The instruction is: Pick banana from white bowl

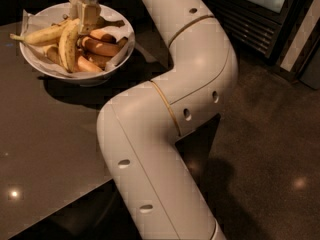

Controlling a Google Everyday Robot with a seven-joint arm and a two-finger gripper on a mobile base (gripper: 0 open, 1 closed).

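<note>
The white bowl (pixel 37 64) sits on the dark table at the top left, lined with crinkled paper and holding several bananas. The banana (pixel 67 45), strongly curved, yellow and brown-speckled, lies in the bowl's middle with its upper end under the gripper. My gripper (pixel 86 20) reaches down into the bowl from above and touches or nearly touches that upper end. A longer, nearly straight banana (pixel 41 34) lies to its left, and stubby orange-toned bananas (pixel 100 47) lie to its right.
My bulky white arm (pixel 165 114) bends across the middle of the view, from the bottom up to the bowl. The dark table (pixel 45 144) ends at a front edge near the arm's base. A dark cabinet (pixel 260 19) stands at the back right on shiny floor.
</note>
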